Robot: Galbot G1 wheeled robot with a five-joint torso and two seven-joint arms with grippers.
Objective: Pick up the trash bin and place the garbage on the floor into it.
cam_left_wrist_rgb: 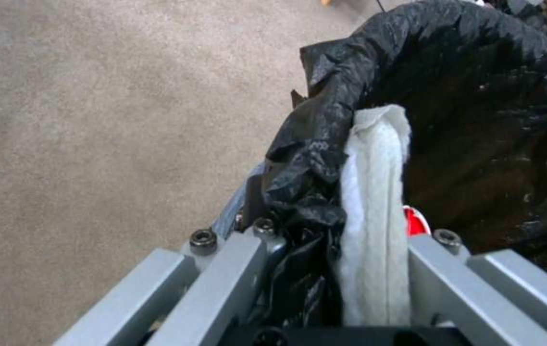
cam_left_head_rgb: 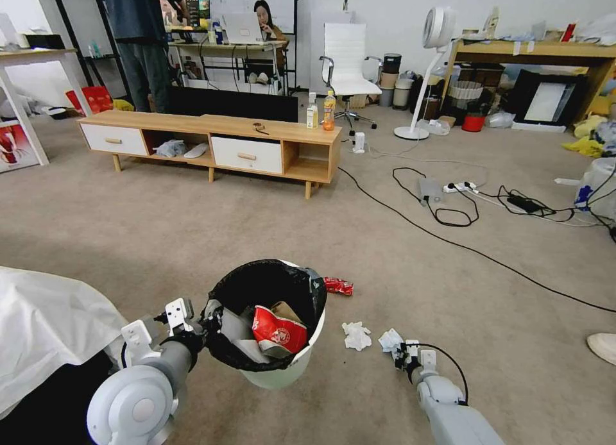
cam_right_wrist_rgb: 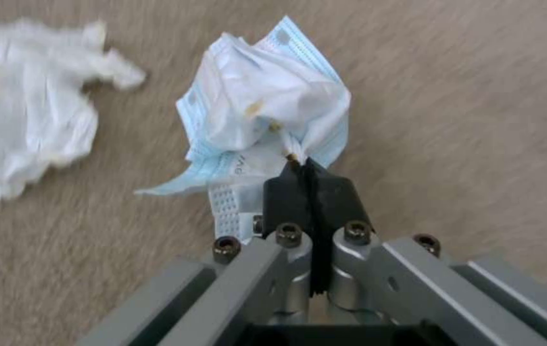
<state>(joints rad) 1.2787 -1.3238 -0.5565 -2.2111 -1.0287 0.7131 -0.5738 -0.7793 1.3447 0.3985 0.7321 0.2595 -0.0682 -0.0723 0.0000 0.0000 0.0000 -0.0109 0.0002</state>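
floor (cam_left_head_rgb: 192,233): beige short-pile carpet | left gripper (cam_left_wrist_rgb: 325,250): clamped on trash bin (cam_left_head_rgb: 282,368) rim, pinching crinkled black liner so the tilted mouth faces the litter; red-white cup (cam_left_head_rgb: 277,333) inside | right gripper (cam_right_wrist_rgb: 312,187): pads pinched shut on crumpled face mask (cam_right_wrist_rgb: 267,115), beside bin | tissue wad (cam_left_head_rgb: 356,336), crushed can (cam_left_head_rgb: 338,286): lying near bin

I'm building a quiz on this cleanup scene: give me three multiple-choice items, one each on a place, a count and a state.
1. Where is the crushed red can?
A in the bin
B on the carpet beside the bin
C on the cabinet

2. How many upright drink bottles stand on the low wooden cabinet?
A one
B two
C four

3. The right gripper is:
A open over bare carpet
B shut on a crumpled white-and-blue wad
C inside the bin

Answers: B, it lies by the small white black-bagged trash bin; B, two stand together; B, pads pinch the wad's edge.
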